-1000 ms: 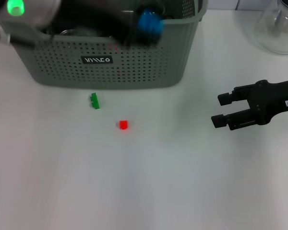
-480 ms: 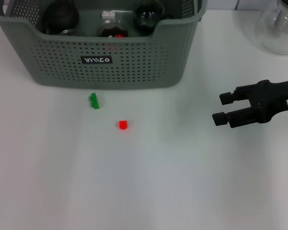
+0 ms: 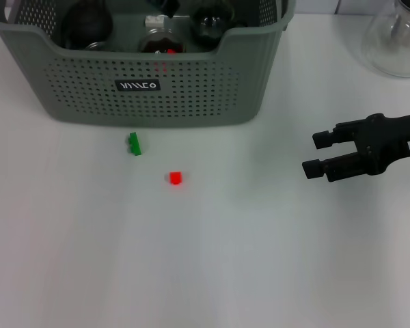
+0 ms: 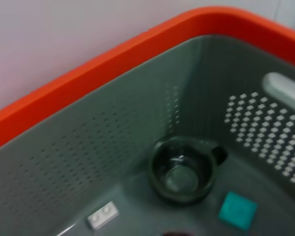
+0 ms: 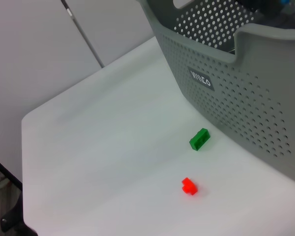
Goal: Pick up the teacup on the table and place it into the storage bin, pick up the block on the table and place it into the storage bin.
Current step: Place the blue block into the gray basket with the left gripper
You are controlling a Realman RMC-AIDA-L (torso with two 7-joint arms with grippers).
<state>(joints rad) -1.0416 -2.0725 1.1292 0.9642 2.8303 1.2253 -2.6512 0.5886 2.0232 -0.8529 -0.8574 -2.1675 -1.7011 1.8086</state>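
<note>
The dark teacup sat inside the storage bin, 2 blocks, green and red, lay on the table, and the right gripper hovered open and empty.

Bare table around green block and red block, storage bin just behind.

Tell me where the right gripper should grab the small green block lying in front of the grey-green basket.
Grip the small green block across its two long flat sides, coming straight down from above. It lies flat and narrow on the white table, apart from the basket, so probably nothing hinders the right gripper.
</note>
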